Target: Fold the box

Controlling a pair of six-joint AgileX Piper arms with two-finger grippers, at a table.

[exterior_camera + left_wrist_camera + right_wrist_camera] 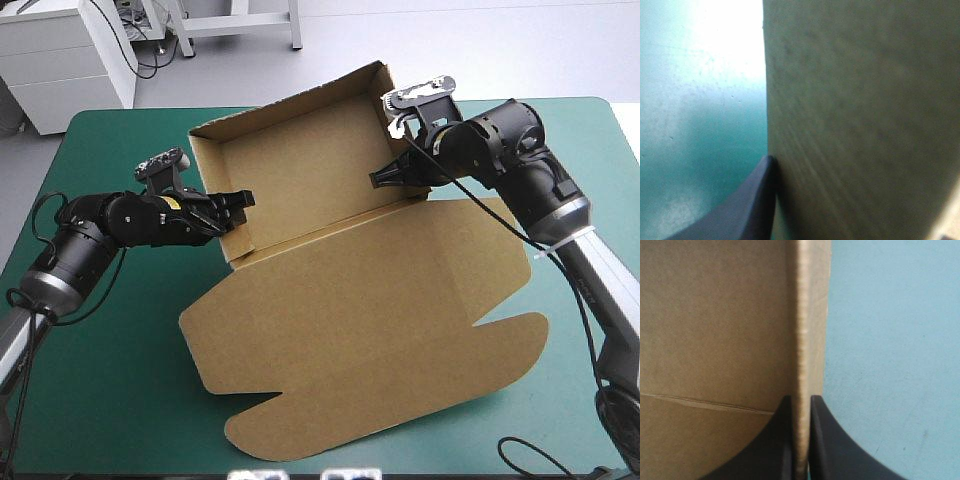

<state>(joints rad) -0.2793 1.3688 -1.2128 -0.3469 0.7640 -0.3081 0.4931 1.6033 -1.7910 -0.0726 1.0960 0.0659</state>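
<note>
**Q:** Status?
**A:** The box (350, 300) is held tilted above the table (120, 400), lid (380, 340) flat toward 6 o'clock. The left pincer (238, 205) pinches its 9 o'clock wall, the right pincer (385, 178) its 3 o'clock wall.
**Q:** Next?
**A:** Probably seat both walls square.

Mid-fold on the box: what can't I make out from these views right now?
Left wrist view: whether the left gripper grips the box; its blurred wall fills the view.
High view: the tray's near right corner, behind the right gripper.
Right wrist view: most of the lid, out of frame.
</note>
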